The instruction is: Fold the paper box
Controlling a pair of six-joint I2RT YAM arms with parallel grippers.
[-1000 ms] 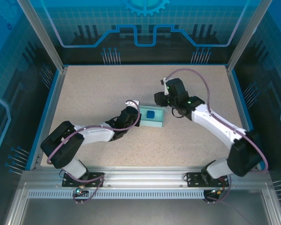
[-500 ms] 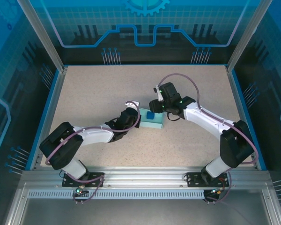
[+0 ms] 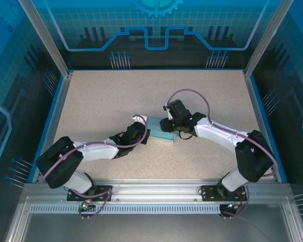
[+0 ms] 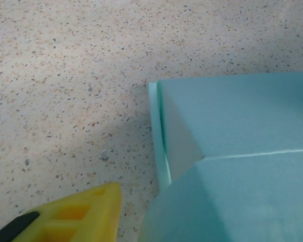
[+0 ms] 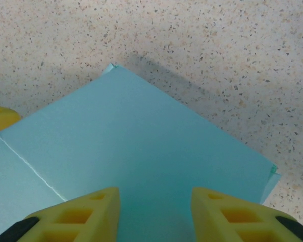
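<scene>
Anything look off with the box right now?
No tears or crushing. On the paper box, a small tab tip pokes past a corner of the top panel, and a side flap sits slightly proud, not flush.

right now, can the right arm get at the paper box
Probably yes. The right gripper is directly at the paper box, its fingers spread over the flat panel with nothing between. The left gripper is at the box's opposite side and seems clear of its path.
</scene>
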